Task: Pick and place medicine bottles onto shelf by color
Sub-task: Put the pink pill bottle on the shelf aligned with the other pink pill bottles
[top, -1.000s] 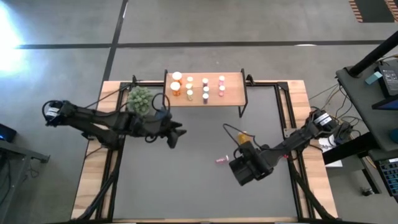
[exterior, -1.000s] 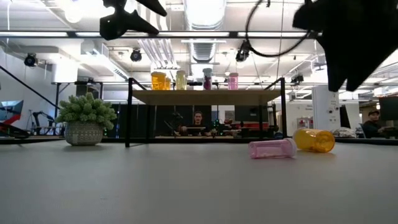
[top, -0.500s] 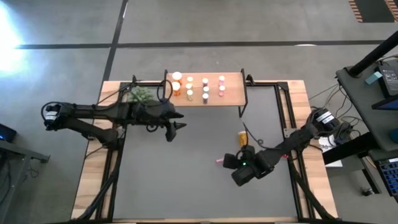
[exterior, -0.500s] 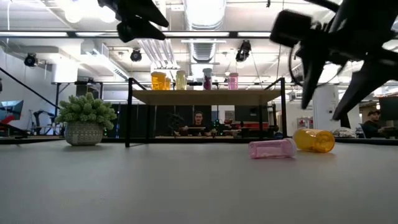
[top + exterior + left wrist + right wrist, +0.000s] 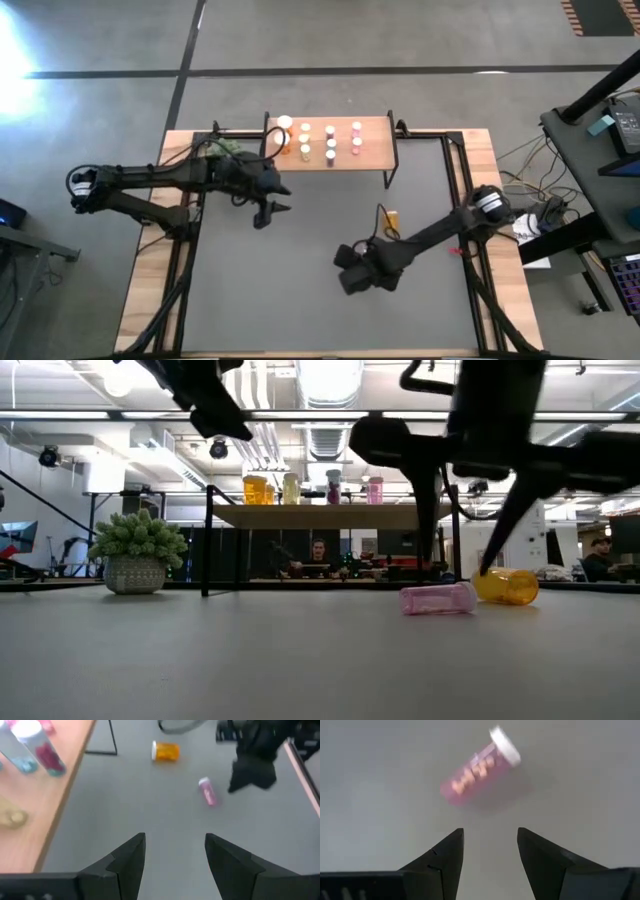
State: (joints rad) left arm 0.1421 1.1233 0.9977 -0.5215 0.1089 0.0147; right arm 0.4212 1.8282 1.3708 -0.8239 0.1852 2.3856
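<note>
Now our right gripper (image 5: 487, 851) hovers, fingers parted and empty, over the pink bottle (image 5: 479, 768) lying off the shelf (image 5: 375, 132); our left gripper (image 5: 175, 857), parted too, waits beside that shelf.

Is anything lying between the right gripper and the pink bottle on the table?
Nothing visible does. The right gripper hangs above the pink bottle, jaws open, with only bare table between them. The orange bottle lies off to one side.

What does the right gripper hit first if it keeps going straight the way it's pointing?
Probably the pink bottle, lying on its side on the table just ahead of the right gripper. The open jaws frame empty table short of it. Depth is unclear, so it may meet the table surface first.
</note>
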